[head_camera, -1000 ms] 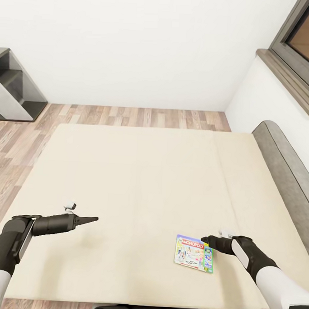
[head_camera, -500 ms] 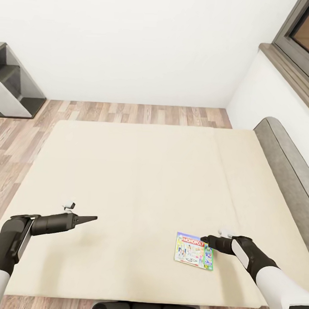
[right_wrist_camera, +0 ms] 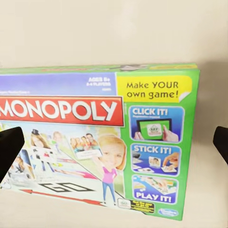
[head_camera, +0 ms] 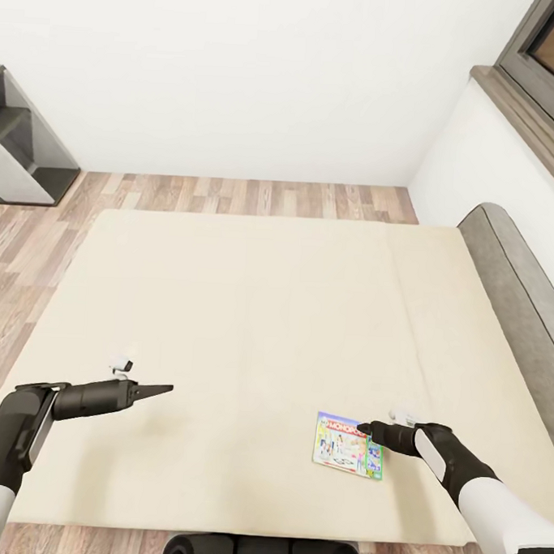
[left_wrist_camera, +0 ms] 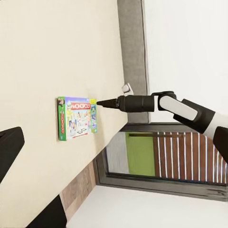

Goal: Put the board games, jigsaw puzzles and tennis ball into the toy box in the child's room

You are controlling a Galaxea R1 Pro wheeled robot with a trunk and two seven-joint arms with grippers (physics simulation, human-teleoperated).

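Monopoly board game (right_wrist_camera: pixel 102 142) flat on beige bed (right_wrist_camera: pixel 114 33).

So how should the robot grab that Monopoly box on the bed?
Probably by its green short edge. The Monopoly box lies flat on the bed, so there is no top handle and only thin edges to pinch. The right tool already sits at that end, fingers apart, so come from the right and close over the rim, one finger sliding under.
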